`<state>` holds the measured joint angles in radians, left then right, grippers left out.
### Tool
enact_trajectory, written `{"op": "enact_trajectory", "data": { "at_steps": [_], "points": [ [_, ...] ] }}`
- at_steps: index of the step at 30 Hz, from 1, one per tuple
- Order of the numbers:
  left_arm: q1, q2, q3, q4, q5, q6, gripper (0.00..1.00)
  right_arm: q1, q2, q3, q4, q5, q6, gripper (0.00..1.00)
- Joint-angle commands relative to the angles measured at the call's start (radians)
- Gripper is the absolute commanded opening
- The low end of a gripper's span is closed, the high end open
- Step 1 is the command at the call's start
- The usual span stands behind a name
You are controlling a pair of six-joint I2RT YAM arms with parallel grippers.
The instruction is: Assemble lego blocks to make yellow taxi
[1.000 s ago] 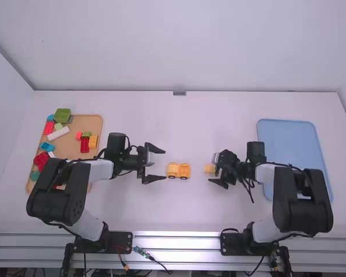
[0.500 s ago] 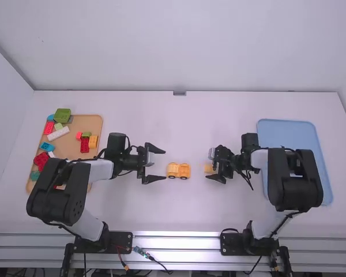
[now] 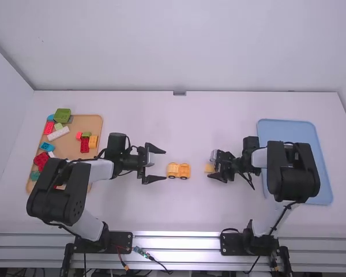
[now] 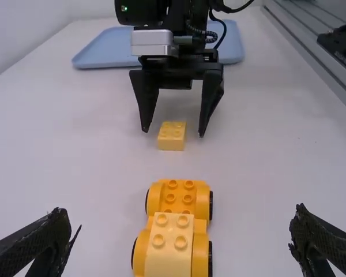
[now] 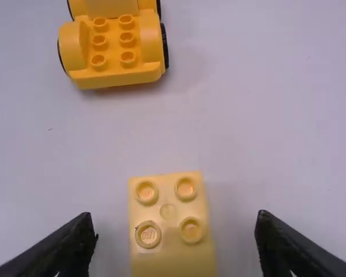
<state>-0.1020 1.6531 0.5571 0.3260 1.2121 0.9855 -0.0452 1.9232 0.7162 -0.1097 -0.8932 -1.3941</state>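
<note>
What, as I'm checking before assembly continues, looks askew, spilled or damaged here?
Nothing stands out: the yellow wheeled base sits upright, and the loose yellow brick rests flat between the open fingers of the right gripper.

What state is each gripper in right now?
Left gripper: open, holding nothing.
Right gripper: open around the loose yellow block, not touching it.

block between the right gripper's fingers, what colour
The block is yellow, best seen in the right wrist view.
</note>
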Motion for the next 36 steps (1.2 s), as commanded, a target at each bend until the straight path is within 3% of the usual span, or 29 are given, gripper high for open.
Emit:
{"op": "enact_trajectory", "data": {
  "at_steps": [1, 7, 9, 13, 18, 24, 31, 36],
  "points": [
    [-0.009, 0.013, 0.011, -0.003, 0.026, 0.007, 0.99, 0.0, 0.014, 0.018, -0.003, -0.016, -0.002, 0.64],
    [-0.009, 0.013, 0.011, -0.004, 0.026, 0.007, 0.99, -0.001, 0.014, 0.018, -0.003, -0.018, 0.001, 0.38],
    [-0.009, 0.013, 0.011, -0.004, 0.026, 0.007, 0.99, -0.001, 0.014, 0.018, -0.004, -0.01, 0.007, 0.35],
    [-0.01, 0.013, 0.011, -0.005, 0.026, 0.007, 0.99, 0.0, 0.014, 0.018, -0.008, 0.0, 0.01, 0.19],
    [-0.021, 0.018, 0.011, -0.004, -0.066, 0.007, 0.99, -0.001, 0.009, 0.022, -0.024, -0.052, 0.009, 0.15],
    [-0.098, 0.088, 0.011, 0.076, -0.127, 0.014, 0.99, 0.002, -0.028, 0.077, -0.183, -0.05, 0.005, 0.15],
    [-0.146, 0.213, 0.063, 0.145, -0.185, -0.006, 0.99, 0.071, -0.109, 0.101, -0.278, -0.059, 0.005, 0.15],
    [-0.151, 0.314, 0.137, 0.141, -0.126, -0.039, 0.99, 0.13, -0.163, 0.096, -0.29, -0.078, 0.006, 0.14]
  ]
}}
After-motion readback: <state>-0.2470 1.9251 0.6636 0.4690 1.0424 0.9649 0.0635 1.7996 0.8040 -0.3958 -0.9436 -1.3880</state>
